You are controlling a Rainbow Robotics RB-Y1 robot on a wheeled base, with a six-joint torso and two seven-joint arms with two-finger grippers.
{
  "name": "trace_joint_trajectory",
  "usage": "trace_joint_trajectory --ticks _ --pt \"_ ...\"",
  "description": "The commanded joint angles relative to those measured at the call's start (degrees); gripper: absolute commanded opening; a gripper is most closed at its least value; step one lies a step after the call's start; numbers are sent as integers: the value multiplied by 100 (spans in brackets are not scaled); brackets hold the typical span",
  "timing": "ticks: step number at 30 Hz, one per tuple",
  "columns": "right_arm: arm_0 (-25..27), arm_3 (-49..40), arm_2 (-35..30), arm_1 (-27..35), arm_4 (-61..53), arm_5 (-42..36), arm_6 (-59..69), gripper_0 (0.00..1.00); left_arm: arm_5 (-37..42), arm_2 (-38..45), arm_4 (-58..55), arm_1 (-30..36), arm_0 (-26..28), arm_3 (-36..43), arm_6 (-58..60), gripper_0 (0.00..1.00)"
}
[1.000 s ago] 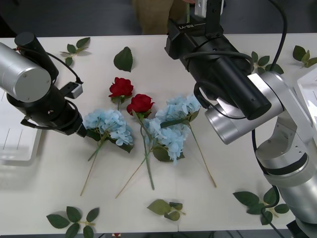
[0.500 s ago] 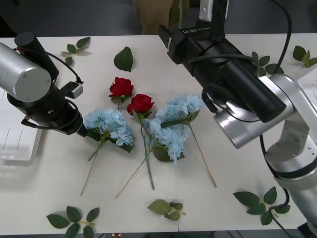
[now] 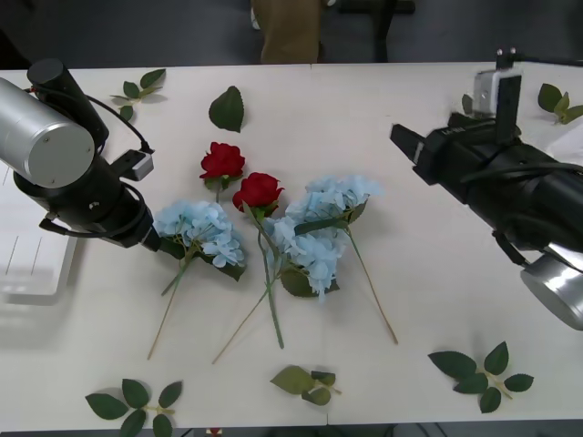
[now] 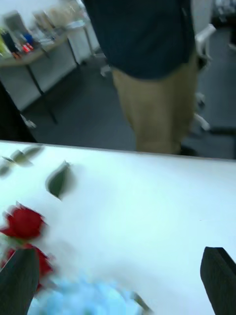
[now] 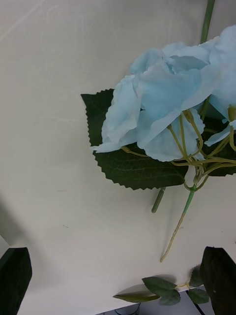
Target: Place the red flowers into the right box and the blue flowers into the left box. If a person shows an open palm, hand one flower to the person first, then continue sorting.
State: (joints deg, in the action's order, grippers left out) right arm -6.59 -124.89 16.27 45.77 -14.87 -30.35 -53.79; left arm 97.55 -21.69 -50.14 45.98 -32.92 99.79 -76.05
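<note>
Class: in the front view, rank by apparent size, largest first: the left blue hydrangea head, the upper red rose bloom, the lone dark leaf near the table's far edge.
1. Left blue hydrangea head
2. and 3. Upper red rose bloom and lone dark leaf: too alike to rank.

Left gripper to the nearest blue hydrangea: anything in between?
Nothing. In the left wrist view, bare white table lies between the open left gripper and the blue hydrangea ahead.

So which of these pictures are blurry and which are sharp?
Right wrist view: smeared, the red flowers and a loose leaf soft-edged. Left wrist view: crisp, the blue flower showing its leaf veins. Front view: sharp, soft shadows under the stems.
</note>
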Motion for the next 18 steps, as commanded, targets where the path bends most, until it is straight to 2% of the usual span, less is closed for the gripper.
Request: trace_joint_trajectory --ticks 1,6,12,13,16,18 --pt "18 905 16 512 -719 21 -387 95 -52 -55 4 -55 -22 146 257 100" --pt "-422 2285 508 485 -1827 12 -1345 95 -52 -55 4 -55 -22 146 257 100" --pt "-457 2663 588 433 -3365 -225 -2935 95 -52 -55 4 -55 -22 146 266 100" --pt "-457 2663 535 354 -3866 -436 -3305 95 -52 -55 4 -55 -22 155 257 100" --pt "-440 2645 262 -24 -4428 -928 -3911 95 -52 -55 4 -55 -22 146 257 100" --pt "-422 2654 -160 -446 -4964 -1517 -4465 95 -52 -55 4 -55 -22 146 257 100"
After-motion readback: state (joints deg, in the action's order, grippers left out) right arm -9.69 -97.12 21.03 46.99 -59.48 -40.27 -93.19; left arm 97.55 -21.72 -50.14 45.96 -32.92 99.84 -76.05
